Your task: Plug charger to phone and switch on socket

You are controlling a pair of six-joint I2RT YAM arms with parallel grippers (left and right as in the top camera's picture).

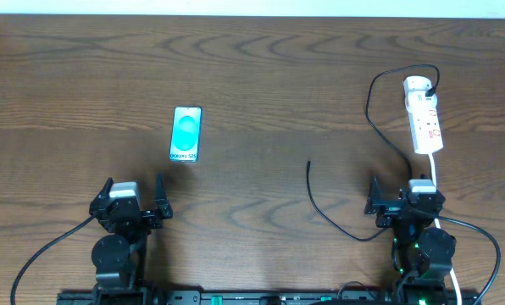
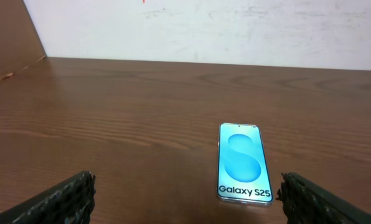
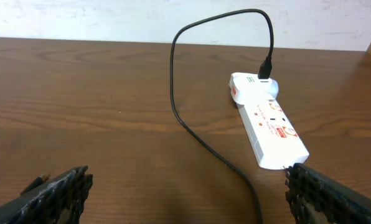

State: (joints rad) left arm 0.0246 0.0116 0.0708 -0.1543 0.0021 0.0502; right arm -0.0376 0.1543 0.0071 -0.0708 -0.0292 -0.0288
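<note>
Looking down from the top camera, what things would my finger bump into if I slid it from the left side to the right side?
left hand → phone → charger tip → socket

The left arm (image 1: pixel 113 252) and the right arm (image 1: pixel 429 250) are folded low. The left hand (image 1: pixel 134 182) and the right hand (image 1: pixel 407 191) point forward, each spread wide, holding nothing.
</note>
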